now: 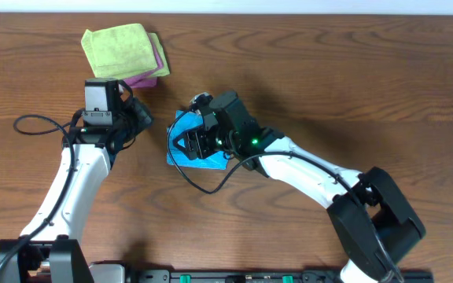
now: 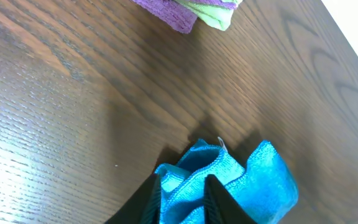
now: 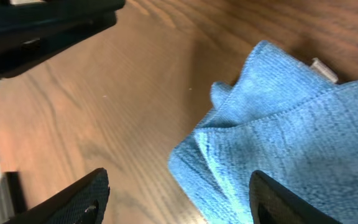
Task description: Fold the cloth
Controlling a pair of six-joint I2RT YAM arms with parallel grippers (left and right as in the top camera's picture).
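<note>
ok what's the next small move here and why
Probably raise the right gripper clear of the cloth. Its jaws stand open over it without pinching, and the left gripper, also open, sits beside it. The cloth lies in a small rumpled bundle on the table, partly hidden from overhead by that arm; clearing it would show whether another fold is needed.

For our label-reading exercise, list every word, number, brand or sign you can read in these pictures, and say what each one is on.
No readable text in any view.
The white tag on the blue cloth: too small and blurred to read, if it is printed at all.
</note>
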